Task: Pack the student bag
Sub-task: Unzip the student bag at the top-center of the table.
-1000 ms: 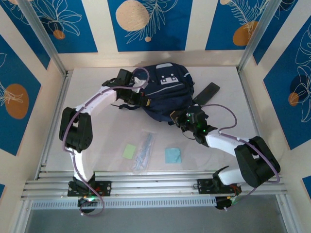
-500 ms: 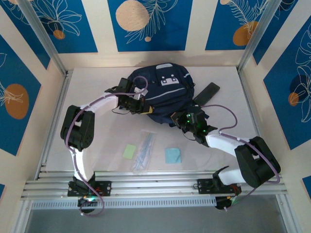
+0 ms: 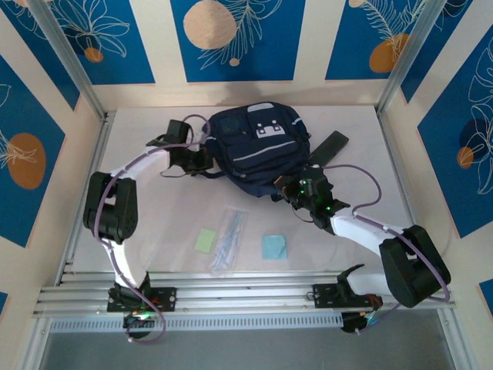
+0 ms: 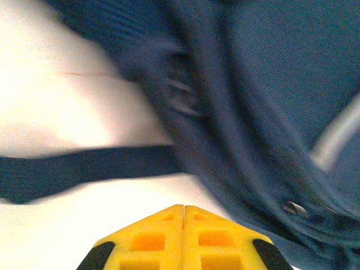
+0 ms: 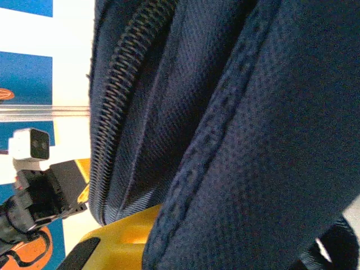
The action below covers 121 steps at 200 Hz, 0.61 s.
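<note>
The student bag (image 3: 258, 146), a dark navy backpack with a white-grey patch, lies at the back middle of the table. My left gripper (image 3: 208, 163) is shut just off its left edge with nothing in it. In the left wrist view its yellow fingertips (image 4: 183, 207) meet over the white table, with the bag's fabric (image 4: 270, 112) to the right and a black strap (image 4: 84, 169) to the left. My right gripper (image 3: 286, 187) sits at the bag's near right edge. In the right wrist view navy fabric (image 5: 264, 140) runs between its jaws and a zip (image 5: 112, 101) shows on the left.
On the table in front of the bag lie a green sticky pad (image 3: 205, 240), a clear packet of pens (image 3: 229, 239) and a blue sticky pad (image 3: 274, 247). A flat black piece (image 3: 327, 149) lies to the right of the bag. Metal frame posts stand at the back corners.
My left gripper has come down off the bag's top and drawn back to the left. The bag has settled and its front now faces up. The right gripper has edged up slightly.
</note>
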Motion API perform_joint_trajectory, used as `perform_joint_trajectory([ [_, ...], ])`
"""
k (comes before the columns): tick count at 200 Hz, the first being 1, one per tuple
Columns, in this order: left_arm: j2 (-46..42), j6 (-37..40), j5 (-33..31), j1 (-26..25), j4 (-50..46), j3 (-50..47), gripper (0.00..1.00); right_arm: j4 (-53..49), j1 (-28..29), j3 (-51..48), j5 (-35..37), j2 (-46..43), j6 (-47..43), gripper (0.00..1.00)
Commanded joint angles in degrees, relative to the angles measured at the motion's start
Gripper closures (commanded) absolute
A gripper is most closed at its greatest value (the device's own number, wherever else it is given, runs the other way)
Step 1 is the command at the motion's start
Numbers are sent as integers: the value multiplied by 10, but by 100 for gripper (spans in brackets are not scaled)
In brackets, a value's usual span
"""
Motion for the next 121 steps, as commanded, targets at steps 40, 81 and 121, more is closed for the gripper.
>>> perform_joint_trajectory([
  [40,-20,-9,-25,-24,3,-8,100,-29,-2,11,-13,-24,-44,100],
  [81,-55,12,43,-65,63,-37,74,-58,-3,16,-22,-27,-64,100],
  [121,-37,53,79,-100,57,-23,48,-58,-5,12,-26,-27,-63,100],
])
